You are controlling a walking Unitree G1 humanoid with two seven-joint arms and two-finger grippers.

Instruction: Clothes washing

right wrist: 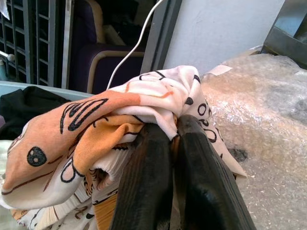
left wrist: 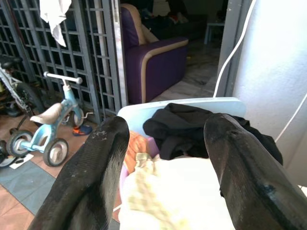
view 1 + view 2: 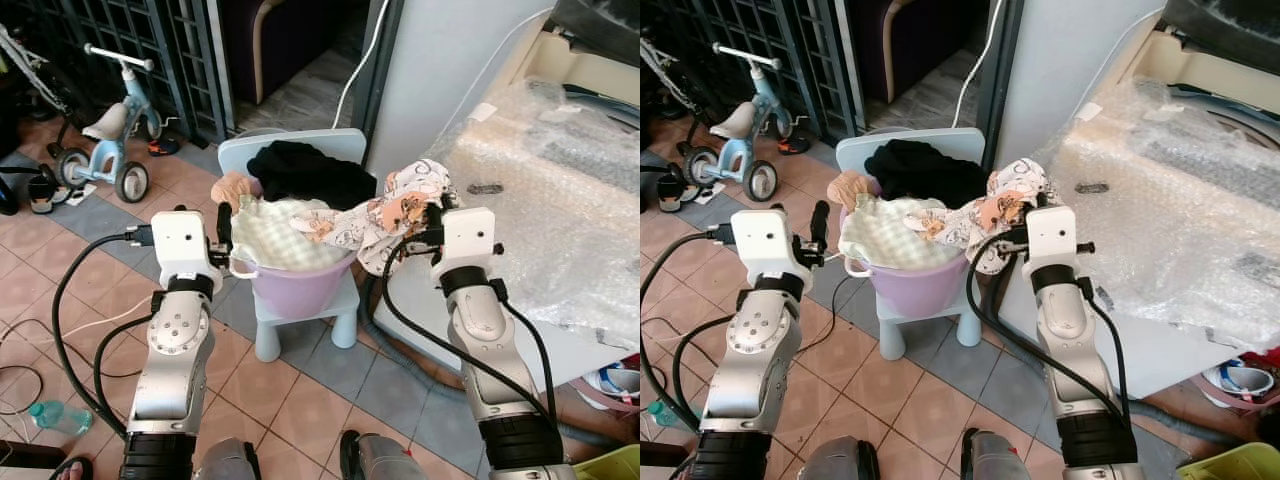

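Note:
A lilac basin (image 3: 300, 285) heaped with clothes stands on a small pale blue chair (image 3: 340, 305). In it lie a black garment (image 3: 310, 172), a pale checked cloth (image 3: 275, 235) and a peach piece (image 3: 232, 187). My right gripper (image 3: 433, 222) is shut on a white and orange patterned garment (image 1: 110, 115), lifted at the basin's right rim, its tail still draped into the basin. At the basin's left rim my left gripper (image 3: 226, 232) is open, with its black fingers (image 2: 91, 177) apart and nothing between them.
A machine top wrapped in bubble plastic (image 3: 540, 200) lies to the right. A child's tricycle (image 3: 105, 130) and a metal grille (image 3: 120, 40) stand at the back left. Cables (image 3: 60, 330) and a plastic bottle (image 3: 50, 415) lie on the tiled floor. A white cable (image 3: 360, 60) hangs behind the chair.

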